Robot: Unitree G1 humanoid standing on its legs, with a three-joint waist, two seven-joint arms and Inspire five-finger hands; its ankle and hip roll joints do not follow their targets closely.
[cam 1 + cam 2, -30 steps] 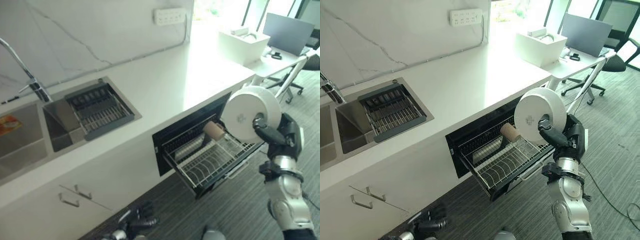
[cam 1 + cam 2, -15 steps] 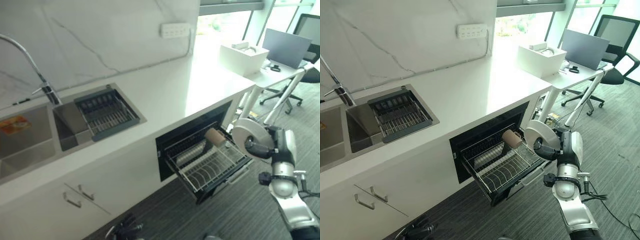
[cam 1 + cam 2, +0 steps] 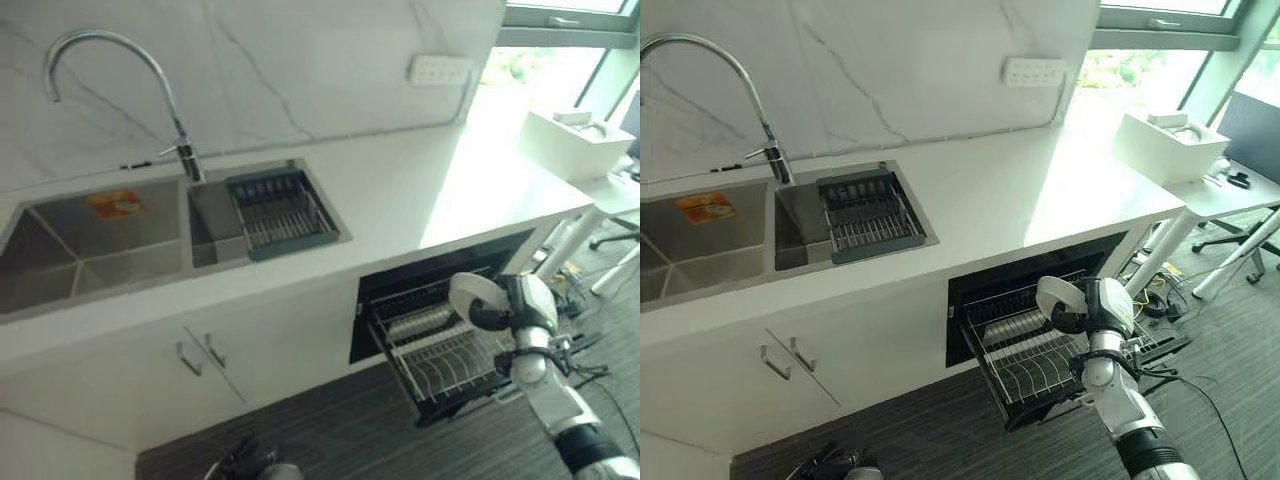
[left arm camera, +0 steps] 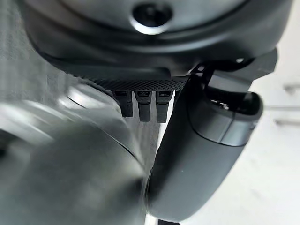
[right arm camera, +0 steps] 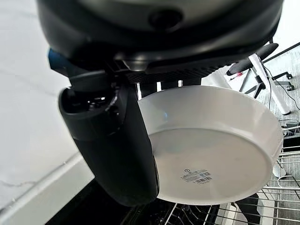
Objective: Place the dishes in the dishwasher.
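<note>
One white plate [image 3: 474,297] sits pinched in the right hand [image 3: 520,305], held on edge just above the pulled-out wire rack [image 3: 440,352] of the dishwasher [image 3: 430,300] under the counter [image 3: 420,190]. That's the left eye view. Rack juts out over the dark floor [image 3: 320,430]; something pale lies in its rear part, too small to tell what. On the counter: double sink [image 3: 100,250] w/ curved tap [image 3: 110,70], a dark drain tray [image 3: 282,210] set over the sink's right part. White power strip [image 3: 438,69] on the marble wall behind, white box [image 3: 580,140] at the counter's far right end. Left hand [image 3: 250,462] low at the bottom edge, near the floor.

Right eye view: same scene. Plate [image 3: 1057,299] and right hand [image 3: 1095,308] over the rack's [image 3: 1025,355] right side, nothing between plate and rack wires. Cabinet handles [image 3: 780,358] on the white door below the sink. A desk w/ office chair legs [image 3: 1230,225] off to the right, well apart from the dishwasher.

Left wrist view: left hand [image 4: 206,150] up close, thumb standing out, holding nothing; fingers barely show so can't tell if curled or straight. Blurred grey behind.

Right wrist view: right hand's thumb [image 5: 112,150] clamps the plate's [image 5: 211,150] rim, plate underside w/ a small label facing the camera. Rack wires [image 5: 262,206] just past the plate's lower edge; white counter front to one side.
</note>
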